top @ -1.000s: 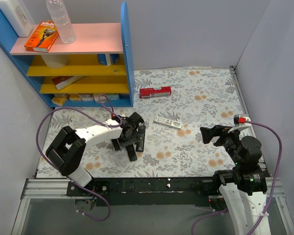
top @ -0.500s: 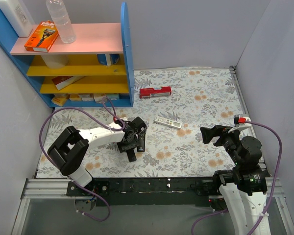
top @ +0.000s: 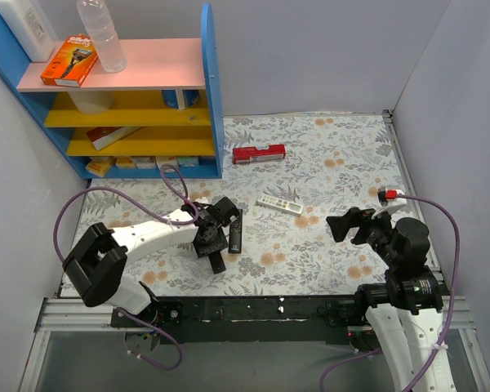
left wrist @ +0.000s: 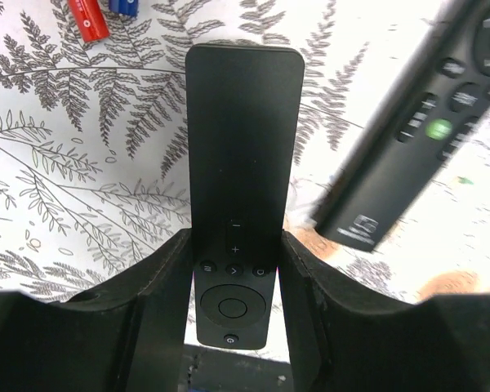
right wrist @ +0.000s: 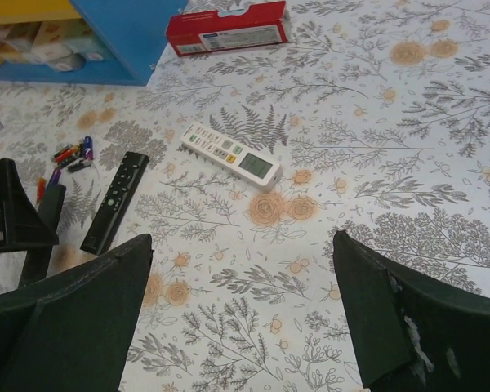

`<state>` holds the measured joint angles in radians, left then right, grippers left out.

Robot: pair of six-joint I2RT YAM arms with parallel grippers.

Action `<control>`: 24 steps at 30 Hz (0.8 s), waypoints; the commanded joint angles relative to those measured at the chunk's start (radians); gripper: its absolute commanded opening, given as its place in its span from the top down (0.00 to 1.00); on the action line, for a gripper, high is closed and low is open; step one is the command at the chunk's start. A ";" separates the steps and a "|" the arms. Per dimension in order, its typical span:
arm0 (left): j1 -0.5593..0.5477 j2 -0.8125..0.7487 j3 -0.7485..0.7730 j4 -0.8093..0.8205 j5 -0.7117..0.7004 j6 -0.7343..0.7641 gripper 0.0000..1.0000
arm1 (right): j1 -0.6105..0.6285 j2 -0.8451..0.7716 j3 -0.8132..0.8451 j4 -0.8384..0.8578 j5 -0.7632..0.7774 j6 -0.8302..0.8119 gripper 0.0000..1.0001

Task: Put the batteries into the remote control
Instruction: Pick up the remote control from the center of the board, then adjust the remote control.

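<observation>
Since the earlier frames show the left end effector (left wrist: 237,241) wider and farther up the floral-patterned worktop (top: 335,171), it has dropped toward the near edge and narrowed. The right arm has nudged slightly left. The left jaws now sit part-closed around the button end of the plain matte black bar-shaped remote control (left wrist: 243,147). One finger (left wrist: 318,302) is against its side and the other against the opposite side, gripping it. The remote is held tilted just off the worktop, buttons up, with its plain half reaching out past the fingertips. The right end effector (right wrist: 243,245) has its jaws spread wide, holds nothing, and is well apart from that remote. A slim black remote with small light markings (left wrist: 408,139) lies just beside it, angled. Small red and blue cylindrical batteries (right wrist: 75,153) lie just past the plain remote's far end. Farther out are a white remote (right wrist: 230,155) and a red rectangular box (right wrist: 226,28).
</observation>
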<state>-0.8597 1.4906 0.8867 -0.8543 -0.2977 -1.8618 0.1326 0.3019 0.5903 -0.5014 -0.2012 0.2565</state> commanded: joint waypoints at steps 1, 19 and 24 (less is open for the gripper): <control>-0.004 -0.121 0.084 -0.032 0.006 0.052 1.00 | 0.002 0.005 -0.001 0.053 -0.176 -0.065 0.02; -0.004 -0.184 0.245 0.495 0.507 0.296 1.00 | 0.004 0.232 -0.001 0.308 -0.452 0.274 0.02; -0.004 -0.165 0.245 0.655 0.617 0.267 1.00 | 0.004 0.292 -0.026 0.477 -0.501 0.466 0.02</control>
<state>-0.8597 1.3289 1.0904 -0.3855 0.1711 -1.5997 0.1333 0.5663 0.5735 -0.2279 -0.6235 0.5373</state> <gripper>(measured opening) 0.409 0.982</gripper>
